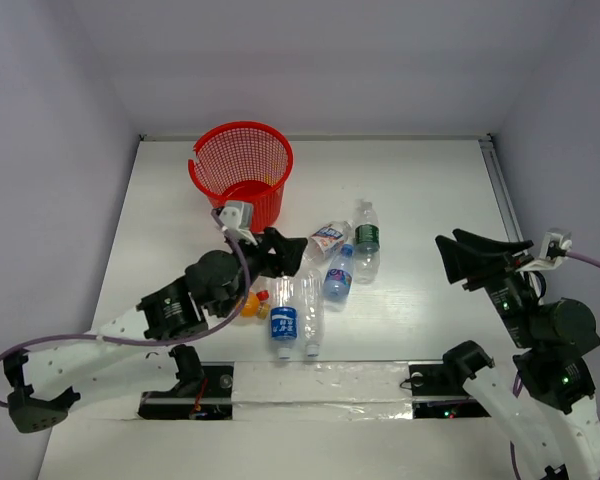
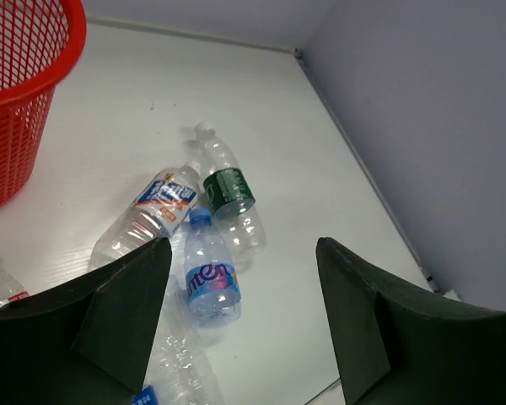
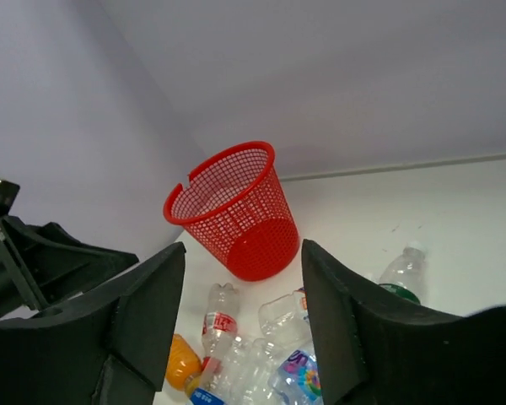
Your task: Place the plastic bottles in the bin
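Note:
The red mesh bin [image 1: 242, 170] stands upright at the back left of the table. Several plastic bottles lie in front of it: a green-labelled one [image 1: 366, 240], a red-white one [image 1: 328, 240], a blue-capped one [image 1: 338, 275], a clear one with a blue label [image 1: 283, 318] and a squat orange one [image 1: 250, 303]. My left gripper [image 1: 286, 252] is open and empty above the left side of the cluster; in its wrist view [image 2: 240, 291] the blue-capped bottle [image 2: 209, 274] lies between its fingers. My right gripper [image 1: 470, 258] is open and empty, right of the bottles.
The table's right edge has a rail [image 1: 500, 190] next to the grey wall. The right wrist view shows the bin [image 3: 236, 207], the orange bottle [image 3: 184, 361] and the left arm [image 3: 51, 261] at its left edge.

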### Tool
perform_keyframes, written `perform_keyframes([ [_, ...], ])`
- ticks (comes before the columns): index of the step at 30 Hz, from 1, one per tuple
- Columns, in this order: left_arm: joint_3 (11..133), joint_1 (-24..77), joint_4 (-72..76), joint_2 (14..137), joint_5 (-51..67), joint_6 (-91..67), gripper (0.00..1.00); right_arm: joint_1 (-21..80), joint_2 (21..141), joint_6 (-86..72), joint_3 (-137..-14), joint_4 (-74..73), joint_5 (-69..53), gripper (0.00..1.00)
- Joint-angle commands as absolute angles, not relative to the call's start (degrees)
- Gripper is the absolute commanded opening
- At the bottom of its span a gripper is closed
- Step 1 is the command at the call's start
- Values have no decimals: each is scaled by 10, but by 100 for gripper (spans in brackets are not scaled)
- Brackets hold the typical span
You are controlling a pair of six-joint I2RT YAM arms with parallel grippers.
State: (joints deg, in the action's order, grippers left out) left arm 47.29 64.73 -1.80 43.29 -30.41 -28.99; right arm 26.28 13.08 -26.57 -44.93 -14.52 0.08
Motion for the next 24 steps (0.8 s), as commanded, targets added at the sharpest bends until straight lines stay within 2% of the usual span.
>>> perform_keyframes([
  [1, 492, 644, 3, 469, -287, -290, 67, 265, 114, -261, -453, -156, 44, 61],
  [2, 494, 644, 17, 480, -282, -286, 65, 265, 112, -260, -454, -161, 61, 40],
  [3, 496, 644, 33, 492, -273, -280, 62, 265, 109, -261, -453, -165, 67, 27],
  [5, 518, 644, 41, 537, -258, -264, 57, 265, 107, -262, -450, -168, 68, 4],
  [6, 528, 644, 47, 554, -241, -261, 54, 265, 109, -263, -452, -174, 67, 0],
  [9, 552, 644, 88, 621, -203, -249, 37, 265, 117, -260, -464, -192, 73, 0],
  [10, 563, 644, 97, 656, -194, -245, 26, 265, 118, -259, -468, -199, 79, 0],
  [14, 625, 644, 99, 764, -192, -236, 0, 265, 108, -263, -486, -231, 122, 0],
  [21, 757, 639, 47, 948, -215, -217, 1, 265, 83, -272, -483, -272, 137, 0],
  [22, 780, 631, 46, 980, -216, -217, 18, 265, 80, -272, -484, -274, 136, 0],
  [24, 803, 623, 42, 1009, -219, -218, 32, 265, 79, -274, -484, -279, 129, 0],
])
